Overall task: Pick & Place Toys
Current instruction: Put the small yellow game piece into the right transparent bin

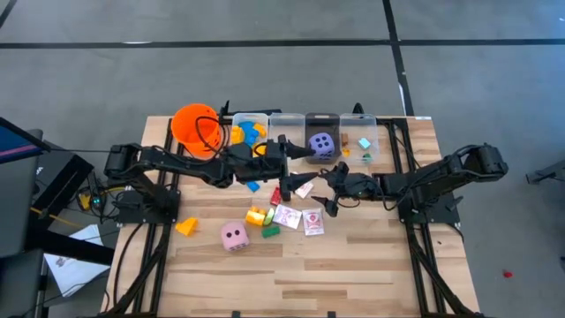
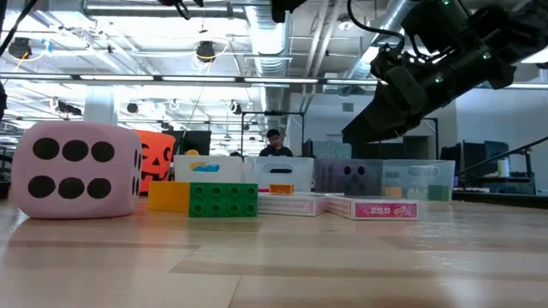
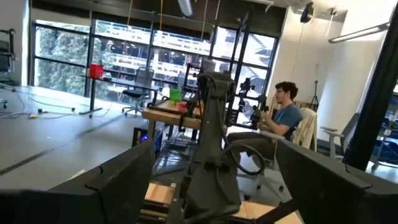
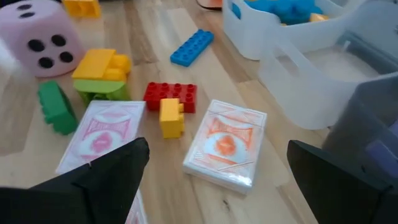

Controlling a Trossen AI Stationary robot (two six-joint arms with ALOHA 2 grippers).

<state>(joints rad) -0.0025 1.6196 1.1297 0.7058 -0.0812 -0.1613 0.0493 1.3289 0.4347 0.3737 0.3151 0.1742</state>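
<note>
Three clear bins (image 1: 305, 124) and a dark grey one stand in a row along the far edge of the table (image 1: 353, 274), and I use that row as my landmark. At its left end stands the orange bucket (image 1: 196, 129). My left gripper (image 1: 289, 150) hangs just in front of the row's middle with its fingers spread and nothing between them; its wrist camera looks out into the room, where a person (image 3: 283, 115) sits at a desk. My right gripper (image 1: 328, 190) hovers a little farther from the row, over the loose toys, fingers also spread wide and empty.

Inside the row I see the purple die (image 1: 321, 144) in the third bin from the bucket, blue and yellow blocks (image 1: 248, 133) in the first, and a small teal piece (image 1: 364, 142) in the last. In front of the row, on the bare wood, lie the blue block (image 4: 191, 47), the red block (image 4: 170, 96) with a small yellow block (image 4: 171, 117) touching it, a green block (image 4: 56, 106), and several pink-and-white cards (image 4: 226, 148). The pink die (image 1: 233, 235) sits farthest from the row, with a yellow block (image 1: 186, 227) beside it.
</note>
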